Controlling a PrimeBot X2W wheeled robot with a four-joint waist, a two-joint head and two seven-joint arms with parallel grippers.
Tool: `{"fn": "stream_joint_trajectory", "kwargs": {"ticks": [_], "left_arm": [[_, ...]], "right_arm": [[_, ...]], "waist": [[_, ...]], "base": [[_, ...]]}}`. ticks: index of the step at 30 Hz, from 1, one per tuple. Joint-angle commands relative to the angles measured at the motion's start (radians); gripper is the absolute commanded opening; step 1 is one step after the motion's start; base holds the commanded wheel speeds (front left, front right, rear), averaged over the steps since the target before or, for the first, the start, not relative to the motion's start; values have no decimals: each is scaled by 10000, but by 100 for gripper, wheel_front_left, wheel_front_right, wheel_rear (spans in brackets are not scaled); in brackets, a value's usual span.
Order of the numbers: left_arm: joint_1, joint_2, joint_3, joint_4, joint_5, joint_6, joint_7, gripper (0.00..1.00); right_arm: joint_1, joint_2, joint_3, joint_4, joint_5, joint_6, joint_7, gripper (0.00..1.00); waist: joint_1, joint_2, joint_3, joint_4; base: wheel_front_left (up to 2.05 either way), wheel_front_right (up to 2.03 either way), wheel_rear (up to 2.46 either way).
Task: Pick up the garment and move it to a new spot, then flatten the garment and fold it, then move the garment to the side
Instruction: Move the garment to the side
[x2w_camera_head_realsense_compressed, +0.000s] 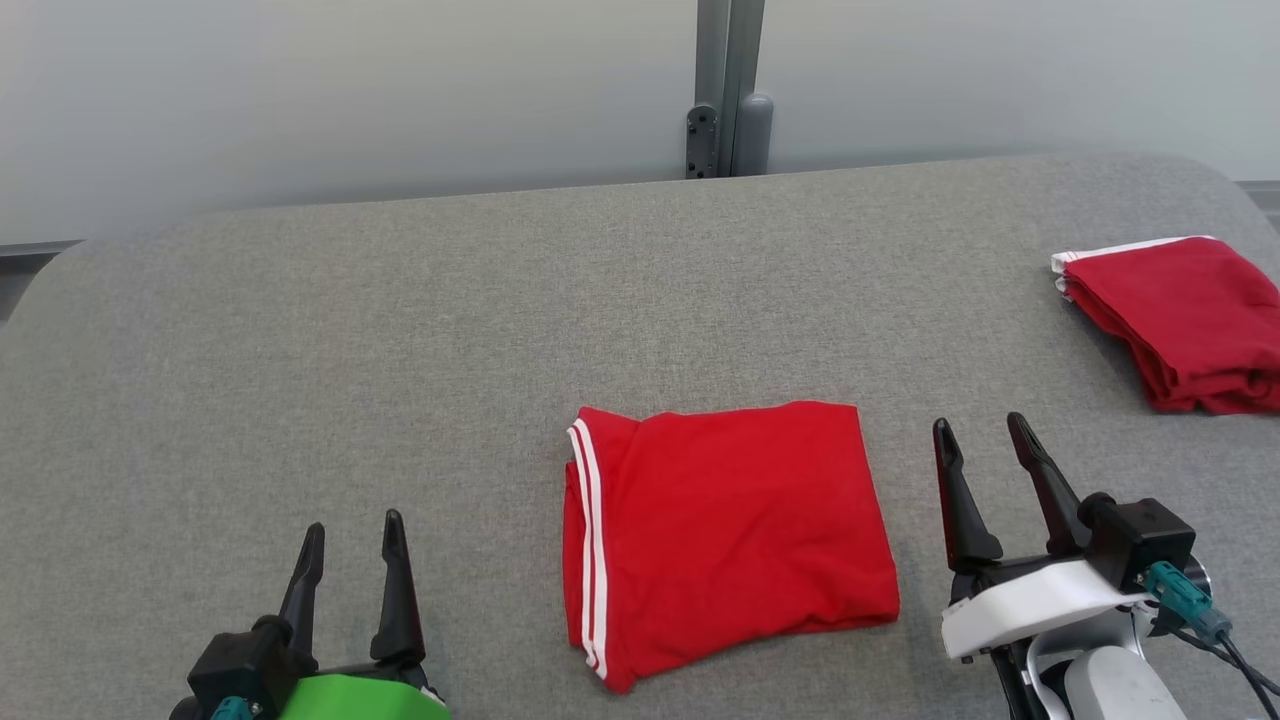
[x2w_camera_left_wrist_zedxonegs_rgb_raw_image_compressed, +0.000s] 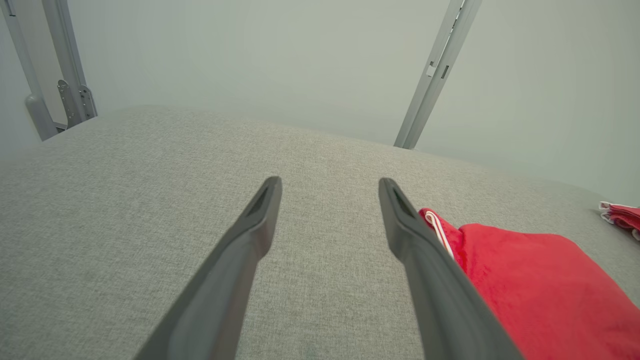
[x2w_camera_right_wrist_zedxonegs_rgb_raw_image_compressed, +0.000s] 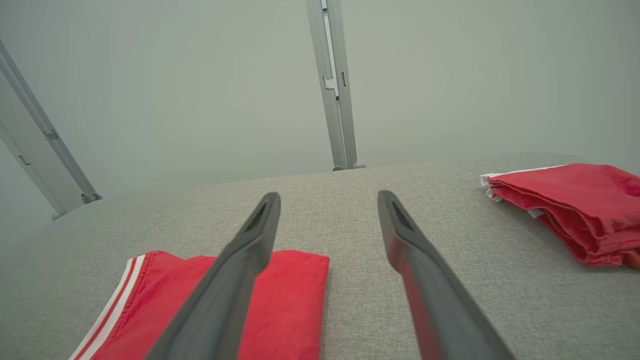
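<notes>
While the left pincer (x2w_camera_head_realsense_compressed: 354, 522) and right pincer (x2w_camera_head_realsense_compressed: 978, 422) both stand spread and empty over the grey counter (x2w_camera_head_realsense_compressed: 400, 350), the folded red garment (x2w_camera_head_realsense_compressed: 730, 530) lies flat between them, toward 6 o'clock in the head view, with white stripes along its 9 o'clock edge. A second red cloth (x2w_camera_head_realsense_compressed: 1180, 320), also folded, sits well apart at 3 o'clock.

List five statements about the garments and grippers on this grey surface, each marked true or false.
1. The folded garment lies between the left gripper and the right gripper. True.
2. The right gripper is shut on the folded garment. False: it is open and holds nothing.
3. A second garment lies at the far right. True.
4. The two garments touch. False: bare grey surface separates them.
5. The white stripes run along the folded garment's right edge. False: its left edge.
</notes>
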Motion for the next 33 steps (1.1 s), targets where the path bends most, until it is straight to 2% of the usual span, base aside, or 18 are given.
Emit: {"fn": "stream_joint_trajectory", "kwargs": {"ticks": [1,8,10,14,15,19,26,27,28,29,30,31,32,33], "left_arm": [[106,-14,53,-22,147,-34,4,100],[97,-26,60,32,158,-57,4,100],[61,-32,-34,64,153,-62,4,100],[-92,-34,-166,139,115,-81,4,100],[-231,-36,-254,164,57,-73,4,100],[-371,-36,-379,189,-39,-4,4,100],[-513,-34,-472,164,-90,89,4,100],[-504,-35,-464,163,-97,103,4,100],[-492,-35,-451,164,-98,112,4,100],[-471,-35,-439,165,-100,102,4,100],[-446,-35,-438,164,-101,115,4,100],[-419,-35,-428,159,-96,121,4,100],[-409,-35,-418,163,-82,128,4,100],[-401,-35,-419,171,-57,116,4,100]], "right_arm": [[90,-9,4,28,37,-1,-25,100],[-30,-14,-19,421,-90,-1,134,100],[-370,-14,-40,918,59,-1,1630,100],[-743,-70,40,1323,278,-1,3015,100],[-1030,-155,101,1642,663,-1,3685,100],[-1478,-339,118,2281,1186,-1,4375,100],[-1975,-573,625,3214,1903,1,4767,100],[-1988,-592,743,3270,2103,1,4868,95],[-1993,-648,861,3326,2283,1,4948,65],[-2006,-710,962,3362,2437,1,4980,47],[-2025,-782,1068,3377,2533,-1,4983,20],[-2056,-858,1208,3361,2603,-1,4964,5],[-2098,-918,1275,3329,2689,-1,4863,0],[-2148,-1001,1335,3288,2761,-1,4772,0]], "waist": [[0,0,-3,10],[0,0,-7,43],[0,0,64,121],[0,0,245,321],[0,0,449,534],[0,0,775,831],[0,0,1103,1193],[0,0,1111,1200],[0,0,1112,1197],[0,0,1106,1183],[0,0,1092,1159],[0,0,1069,1107],[0,0,1051,1052],[0,0,1032,987]], "base": [[0,0,0],[0,0,0],[0,0,0],[0,0,0],[0,0,0],[0,0,0],[0,0,0],[0,0,0],[0,0,0],[0,0,0],[0,0,0],[0,0,0],[0,0,0],[0,0,0]]}}
